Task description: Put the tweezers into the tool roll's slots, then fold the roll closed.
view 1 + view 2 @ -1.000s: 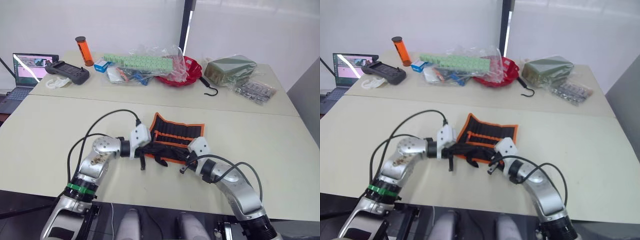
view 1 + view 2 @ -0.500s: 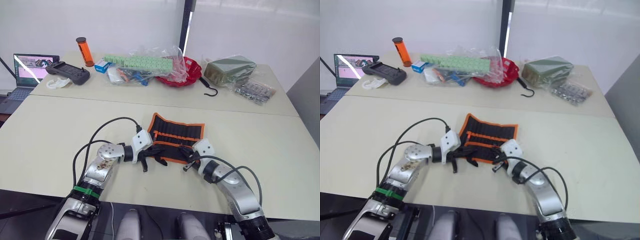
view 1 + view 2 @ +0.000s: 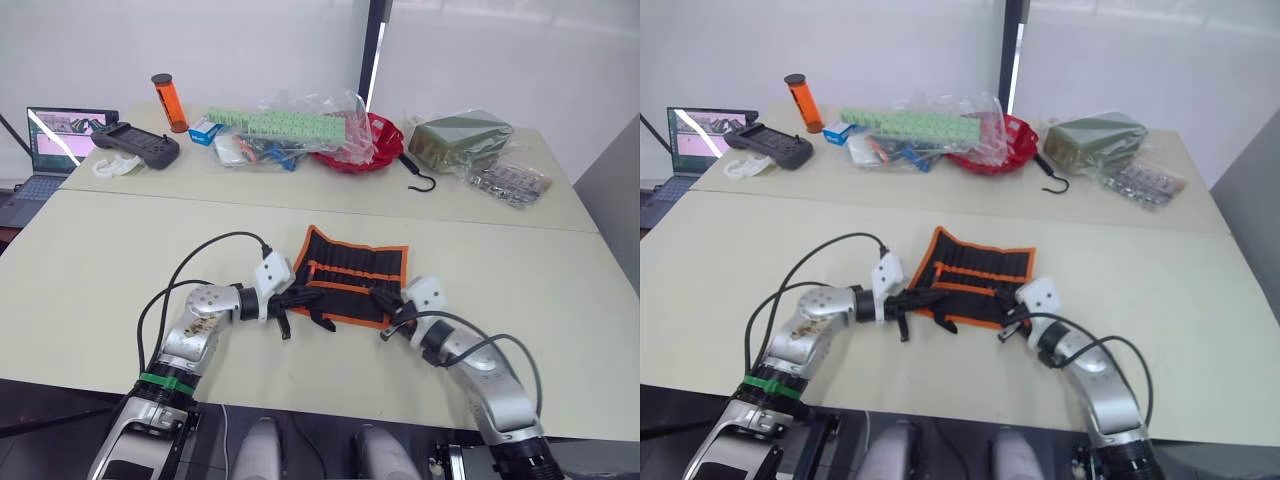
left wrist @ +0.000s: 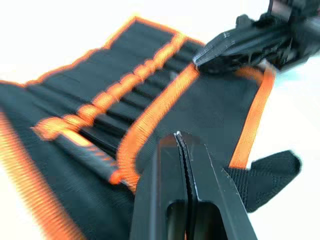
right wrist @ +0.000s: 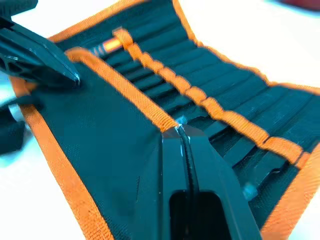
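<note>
The tool roll (image 3: 352, 268) lies open on the near table, black with orange trim, its near flap folded up over the lower part of the slots (image 5: 210, 80). Slim dark tweezers (image 5: 240, 150) sit tucked in the slots, with small metal tips glinting. My left gripper (image 3: 300, 297) is shut, its tips on the flap's orange edge at the roll's left end. My right gripper (image 3: 380, 298) is shut on the same orange edge at the right end. A black strap (image 3: 322, 322) sticks out from the roll's near edge.
The far table has a laptop beside it and holds a grey controller (image 3: 135, 145), an orange cylinder (image 3: 165, 100), plastic bags with green packets (image 3: 290, 125), a red bowl (image 3: 360, 152), a dark green bag (image 3: 460, 140), a black hook (image 3: 425, 183) and a bag of metal parts (image 3: 510, 182).
The two grippers have drawn slightly apart along the roll's near flap, the right one shifting right. The flap now lies flatter and less bunched.
</note>
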